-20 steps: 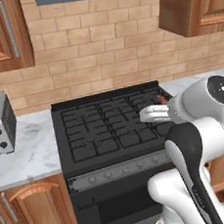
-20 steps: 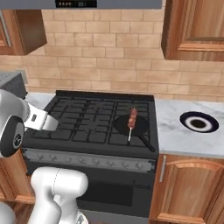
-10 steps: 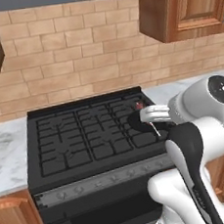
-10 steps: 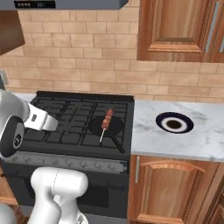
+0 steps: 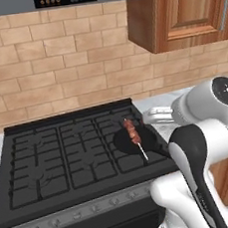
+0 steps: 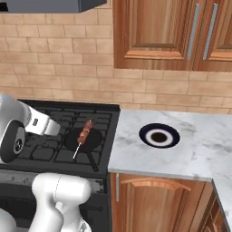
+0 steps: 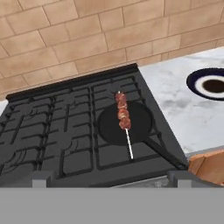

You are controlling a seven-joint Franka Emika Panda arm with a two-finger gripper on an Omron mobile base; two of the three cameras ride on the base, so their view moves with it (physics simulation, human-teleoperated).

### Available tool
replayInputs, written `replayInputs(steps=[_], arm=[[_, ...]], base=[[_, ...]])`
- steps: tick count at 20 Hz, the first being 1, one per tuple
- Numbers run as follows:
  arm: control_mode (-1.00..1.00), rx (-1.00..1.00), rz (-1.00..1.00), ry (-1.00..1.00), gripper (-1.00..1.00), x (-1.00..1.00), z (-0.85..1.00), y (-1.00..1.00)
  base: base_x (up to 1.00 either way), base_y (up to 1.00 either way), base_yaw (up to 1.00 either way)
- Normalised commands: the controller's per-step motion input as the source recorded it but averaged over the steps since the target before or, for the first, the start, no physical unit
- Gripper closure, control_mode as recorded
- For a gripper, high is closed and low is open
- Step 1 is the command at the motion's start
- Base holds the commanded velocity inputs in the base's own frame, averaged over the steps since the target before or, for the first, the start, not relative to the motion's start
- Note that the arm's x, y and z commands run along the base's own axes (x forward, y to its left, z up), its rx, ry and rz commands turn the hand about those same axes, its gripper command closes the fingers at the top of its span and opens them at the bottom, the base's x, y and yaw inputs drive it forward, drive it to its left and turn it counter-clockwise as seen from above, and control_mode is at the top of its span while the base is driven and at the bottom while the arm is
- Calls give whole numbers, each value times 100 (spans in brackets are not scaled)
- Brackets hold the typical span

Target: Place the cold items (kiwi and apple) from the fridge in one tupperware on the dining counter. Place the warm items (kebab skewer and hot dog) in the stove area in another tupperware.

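Now the view has slid right since a second ago, base driving: stove (image 5: 66,156) left of frame, skewer (image 5: 132,131) on pan (image 6: 84,139) at centre, plate (image 6: 159,135) on counter (image 6: 199,154) at right. Gripper (image 5: 154,116) jaws wide, empty, beside the pan. Skewer pickup likely next.

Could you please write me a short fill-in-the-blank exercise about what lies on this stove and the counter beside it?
1. The kebab skewer lies across a round black ____ on the stove.
2. The blue-rimmed plate sits on the ____ counter beside the stove.
3. The wall behind the stove is made of ____.

Missing words: pan; marble; brick
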Motion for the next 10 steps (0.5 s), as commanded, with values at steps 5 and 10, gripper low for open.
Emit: replayInputs(steps=[5, 10], arm=[[100, 0, 0, 0, -100, 0, 0, 0], [-100, 0, 0, 35, -100, 43, -24, 0]], base=[[70, -16, 0], [12, 0, 0]])
